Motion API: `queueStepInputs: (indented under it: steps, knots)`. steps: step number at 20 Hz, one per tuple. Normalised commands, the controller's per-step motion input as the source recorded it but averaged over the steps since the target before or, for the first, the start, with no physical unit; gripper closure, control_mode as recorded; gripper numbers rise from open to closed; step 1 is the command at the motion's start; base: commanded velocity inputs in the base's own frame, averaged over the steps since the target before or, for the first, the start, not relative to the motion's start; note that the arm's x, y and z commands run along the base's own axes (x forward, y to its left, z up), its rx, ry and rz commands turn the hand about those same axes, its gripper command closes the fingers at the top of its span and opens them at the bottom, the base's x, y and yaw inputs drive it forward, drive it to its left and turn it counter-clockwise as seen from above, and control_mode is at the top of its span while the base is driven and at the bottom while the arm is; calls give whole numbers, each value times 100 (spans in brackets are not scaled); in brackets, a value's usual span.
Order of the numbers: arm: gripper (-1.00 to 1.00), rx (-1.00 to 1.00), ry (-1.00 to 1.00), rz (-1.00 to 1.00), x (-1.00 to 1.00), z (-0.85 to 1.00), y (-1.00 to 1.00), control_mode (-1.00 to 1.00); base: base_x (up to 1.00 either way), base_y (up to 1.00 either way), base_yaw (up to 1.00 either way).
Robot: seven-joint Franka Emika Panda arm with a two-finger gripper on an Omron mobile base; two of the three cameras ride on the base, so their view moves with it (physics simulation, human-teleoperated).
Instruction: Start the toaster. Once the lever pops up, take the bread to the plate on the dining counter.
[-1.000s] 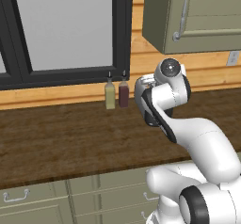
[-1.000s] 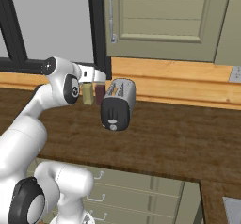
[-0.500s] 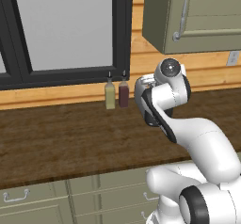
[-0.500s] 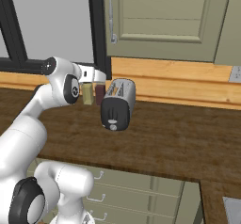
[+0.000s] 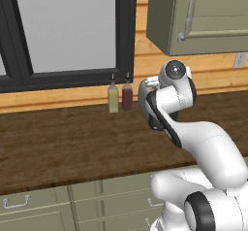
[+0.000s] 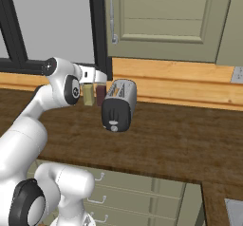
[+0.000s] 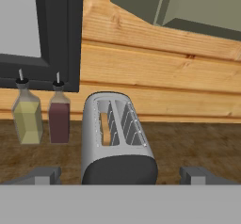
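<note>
place: kitchen
evidence: toaster (image 7: 115, 138) on dark wood worktop (image 5: 58, 142); two sauce bottles (image 7: 42, 115) beside toaster; olive cabinets (image 6: 161, 21) above it

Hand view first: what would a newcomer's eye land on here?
The toaster, dead centre on the wood worktop, with bread showing in its left slot. Two sauce bottles stand beside it under the window. The gripper hangs right in front of the toaster, jaws wide open.

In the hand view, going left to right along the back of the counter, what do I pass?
Yellow-green sauce bottle → dark red sauce bottle → toaster, with the bread sitting in its left slot.
</note>
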Motion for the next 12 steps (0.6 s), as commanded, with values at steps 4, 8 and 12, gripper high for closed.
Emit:
queueStepInputs:
  steps: [4, 8, 12]
  knots:
    - [-100, 0, 0, 0, 0, 0, 0, -100, 0, 0, 0]
    - [-100, 0, 0, 0, 0, 0, 0, -100, 0, 0, 0]
    - [-100, 0, 0, 0, 0, 0, 0, -100, 0, 0, 0]
